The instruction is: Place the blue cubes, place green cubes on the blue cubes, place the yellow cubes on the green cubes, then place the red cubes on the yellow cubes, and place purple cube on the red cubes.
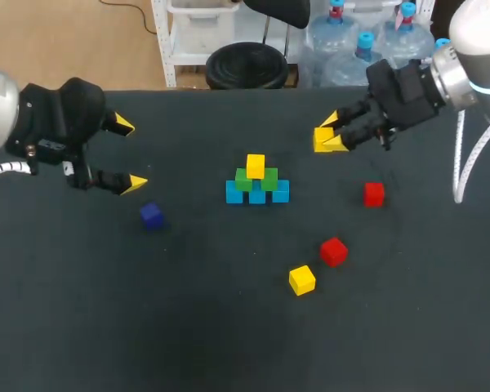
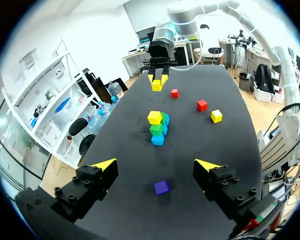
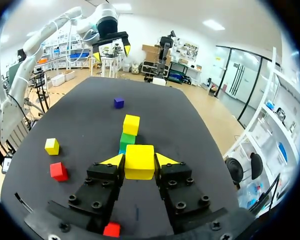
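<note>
**Partly built cube pyramid, with a yellow cube carried in the right gripper**

The pyramid (image 1: pixel 256 181) stands near the middle of the black table (image 1: pixel 82 327). Its base is a row of three blue cubes (image 1: pixel 257 196) running left to right. Two green cubes (image 1: pixel 269 178) rest on the blue ones, and a single yellow cube (image 1: pixel 256 166) sits on the greens, centred over the two of them.

The right gripper (image 1: pixel 333 133) is to the far right of the pyramid. It clamps a second yellow cube (image 1: pixel 319 139) between its yellow tips. In the right wrist view both fingers press against opposite sides of this cube, with the pyramid straight ahead of it.

The left gripper (image 1: pixel 129 155) is at the left of the table, its fingers spread wide and empty. The purple cube (image 1: pixel 152 216) lies on the table just near-right of its nearer fingertip, apart from it and to the left of the pyramid.

Three cubes lie loose on the right. A red cube (image 1: pixel 374 194) is level with the pyramid's base. A second red cube (image 1: pixel 333 251) and a third yellow cube (image 1: pixel 302 279) sit nearer, close together but not touching.
</note>
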### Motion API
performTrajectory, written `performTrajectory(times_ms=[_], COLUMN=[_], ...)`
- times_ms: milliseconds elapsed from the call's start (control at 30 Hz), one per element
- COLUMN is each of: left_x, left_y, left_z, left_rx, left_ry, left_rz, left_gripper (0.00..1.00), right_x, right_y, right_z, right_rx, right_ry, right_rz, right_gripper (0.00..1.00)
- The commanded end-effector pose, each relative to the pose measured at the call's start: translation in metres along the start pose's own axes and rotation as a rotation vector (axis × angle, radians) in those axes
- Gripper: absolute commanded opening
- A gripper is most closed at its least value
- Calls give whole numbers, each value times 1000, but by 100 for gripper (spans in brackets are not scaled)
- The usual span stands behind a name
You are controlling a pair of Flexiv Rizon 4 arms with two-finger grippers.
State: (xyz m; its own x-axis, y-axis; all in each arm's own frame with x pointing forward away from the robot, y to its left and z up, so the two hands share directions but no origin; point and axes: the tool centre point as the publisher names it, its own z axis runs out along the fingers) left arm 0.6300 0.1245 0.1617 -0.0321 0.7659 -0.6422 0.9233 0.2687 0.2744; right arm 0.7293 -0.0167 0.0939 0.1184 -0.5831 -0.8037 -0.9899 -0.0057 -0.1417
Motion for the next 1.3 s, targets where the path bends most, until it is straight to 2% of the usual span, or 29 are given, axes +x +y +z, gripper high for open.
performTrajectory(times_ms=[33,633,1300], left_x=[2,2,2], left_y=[0,0,0], left_z=[-1,-1,-1], left_rx=[0,0,0], left_ry=[-10,-10,-10], left_rz=[4,4,4], left_gripper=[100,100,100], right_x=[-4,-23,-23], right_y=[3,12,26], right_z=[13,50,70], right_rx=[2,-53,-68], right_ry=[-6,-33,4], right_rz=[-3,2,29], right_gripper=[0,0,0])
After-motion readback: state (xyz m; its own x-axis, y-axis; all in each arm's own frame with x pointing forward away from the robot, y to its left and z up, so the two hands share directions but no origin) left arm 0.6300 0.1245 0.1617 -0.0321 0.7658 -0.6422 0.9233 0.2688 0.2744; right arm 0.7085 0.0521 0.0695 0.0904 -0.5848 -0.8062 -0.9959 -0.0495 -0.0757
